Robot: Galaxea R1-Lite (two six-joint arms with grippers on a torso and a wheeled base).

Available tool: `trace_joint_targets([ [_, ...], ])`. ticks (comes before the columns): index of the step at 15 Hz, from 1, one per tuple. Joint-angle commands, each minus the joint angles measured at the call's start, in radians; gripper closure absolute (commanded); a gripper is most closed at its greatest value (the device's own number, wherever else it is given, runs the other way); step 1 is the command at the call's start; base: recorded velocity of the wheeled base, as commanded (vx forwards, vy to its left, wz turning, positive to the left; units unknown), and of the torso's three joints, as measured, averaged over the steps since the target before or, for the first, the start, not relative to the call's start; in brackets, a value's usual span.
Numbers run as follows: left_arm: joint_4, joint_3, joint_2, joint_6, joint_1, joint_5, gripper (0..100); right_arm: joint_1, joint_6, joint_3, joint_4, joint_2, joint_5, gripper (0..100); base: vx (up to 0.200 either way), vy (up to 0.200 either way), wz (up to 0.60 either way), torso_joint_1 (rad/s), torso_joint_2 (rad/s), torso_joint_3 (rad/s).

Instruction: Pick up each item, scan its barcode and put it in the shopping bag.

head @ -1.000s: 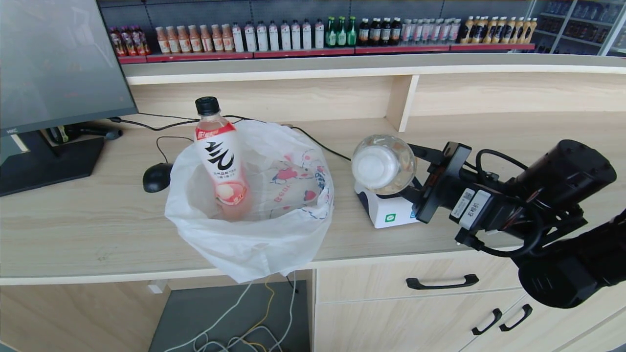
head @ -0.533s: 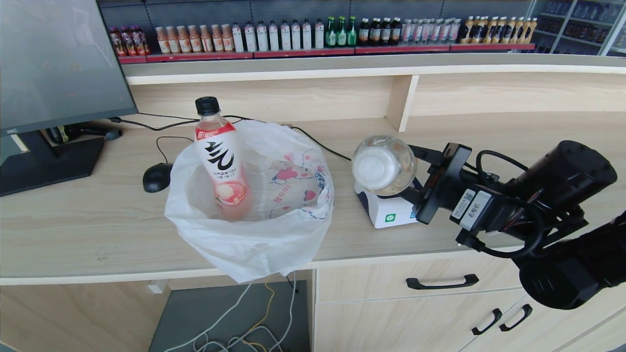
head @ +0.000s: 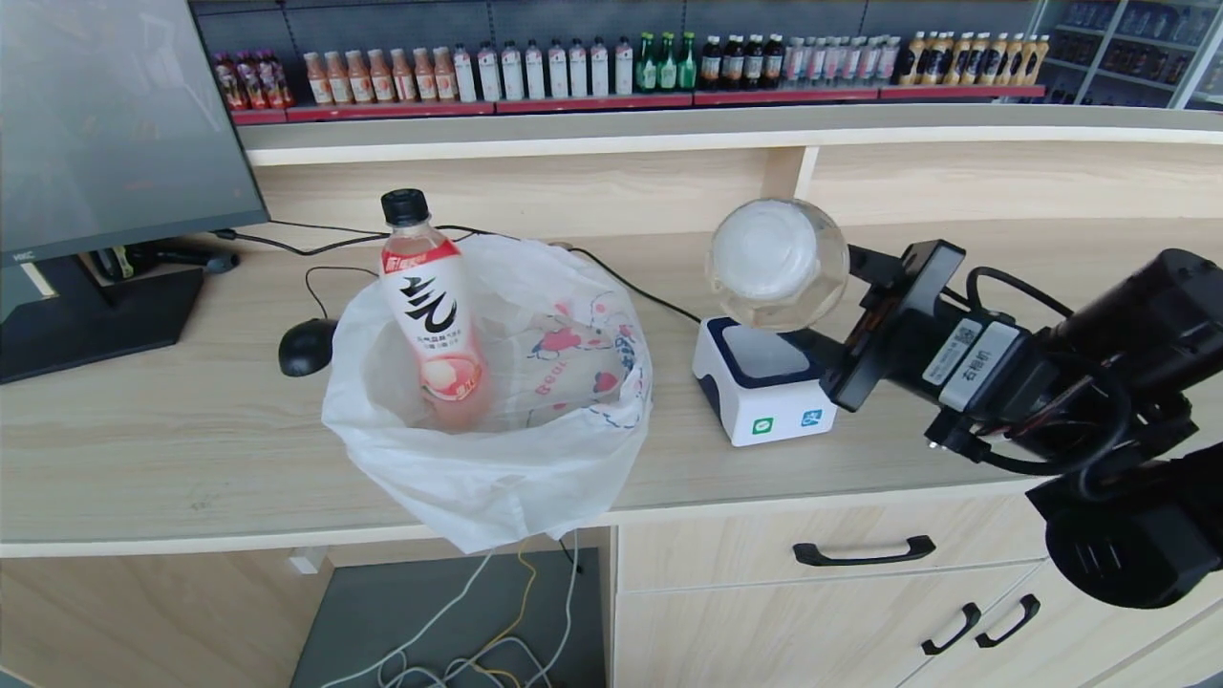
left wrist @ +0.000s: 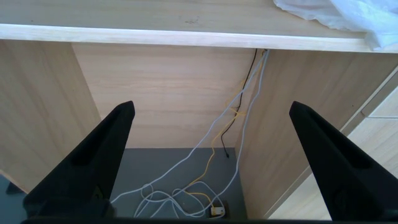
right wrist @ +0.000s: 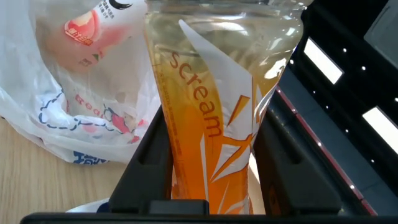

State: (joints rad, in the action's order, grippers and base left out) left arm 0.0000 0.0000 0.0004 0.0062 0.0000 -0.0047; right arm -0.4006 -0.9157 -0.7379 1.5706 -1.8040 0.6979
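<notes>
Just under bottle (head: 776, 263), scanner (head: 764, 406) (bag (head: 497, 478) beside)

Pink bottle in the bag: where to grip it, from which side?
On the pink bottle, probably the neck just under the black cap, which clears the shopping bag rim. Come in level from the robot's left: it stands near upright, and the bag's printed plastic sits at its right.
</notes>
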Motion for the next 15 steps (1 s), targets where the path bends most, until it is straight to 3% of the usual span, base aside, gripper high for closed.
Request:
trace_joint_targets([
  [1,0.000,0.000,0.000,0.000,0.000,0.000,0,-0.003,0.044,0.002,0.000,0.078,-0.038,100,0.000,0.000,0.00,0.000,0.00,0.000],
  [5,0.000,0.000,0.000,0.005,0.000,0.000,0,-0.020,0.152,0.046,0.000,0.143,-0.179,100,0.000,0.000,0.00,0.000,0.00,0.000],
  [8,0.000,0.000,0.000,0.003,0.000,0.000,0,-0.147,0.248,0.077,0.000,0.169,-0.406,100,0.000,0.000,0.00,0.000,0.00,0.000],
  [11,0.000,0.000,0.000,0.003,0.000,0.000,0,-0.201,0.503,0.144,0.000,0.164,-0.534,100,0.000,0.000,0.00,0.000,0.00,0.000],
  [12,0.000,0.000,0.000,0.003,0.000,0.000,0,-0.201,0.503,0.144,0.000,0.164,-0.534,100,0.000,0.000,0.00,0.000,0.00,0.000],
  [15,0.000,0.000,0.000,0.003,0.000,0.000,0,-0.201,0.793,0.233,0.000,0.106,-0.655,100,0.000,0.000,0.00,0.000,0.00,0.000],
])
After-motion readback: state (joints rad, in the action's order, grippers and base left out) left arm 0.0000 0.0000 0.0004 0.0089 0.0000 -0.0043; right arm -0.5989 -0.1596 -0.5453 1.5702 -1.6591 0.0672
